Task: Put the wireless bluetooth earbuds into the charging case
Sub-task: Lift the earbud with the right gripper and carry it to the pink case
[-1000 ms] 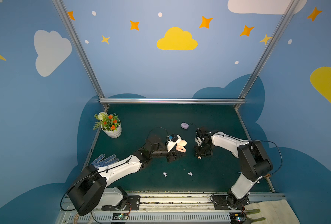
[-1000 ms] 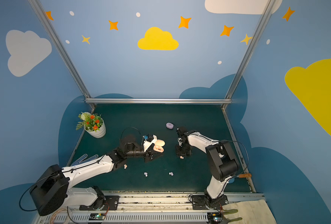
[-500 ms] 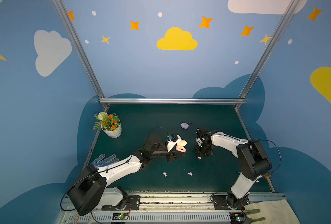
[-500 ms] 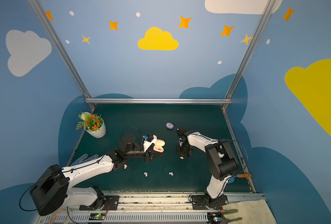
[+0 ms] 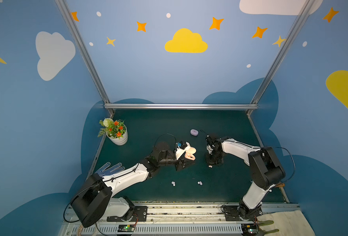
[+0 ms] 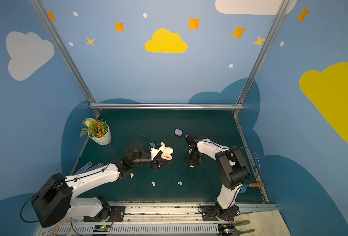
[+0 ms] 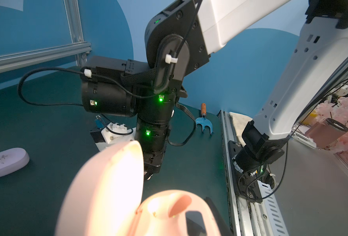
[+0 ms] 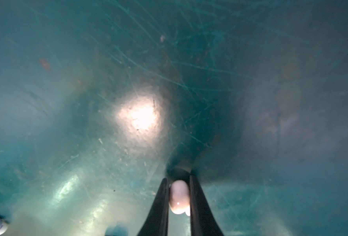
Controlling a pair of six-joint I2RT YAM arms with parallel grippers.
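Down at the scratched green desk (image 5: 226, 190), the right jaws were clamped on a peach-pink earbud (image 8: 178, 199); a slow, straight lift would suit so small a grip. Nearby, the left jaws held the open peach charging case (image 5: 190, 156). Loose earbuds (image 5: 173, 183) lay apart, and blue cloud-painted walls (image 5: 169, 77) enclosed everything.

Tight left tool (image 5: 187, 161), tight right tool (image 8: 178, 180).

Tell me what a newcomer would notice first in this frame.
The open peach case stands out mid-table, held in the left jaws. Just right of it, the right jaws pinch a pale bud down at the green mat. Loose buds lie nearer the front edge.
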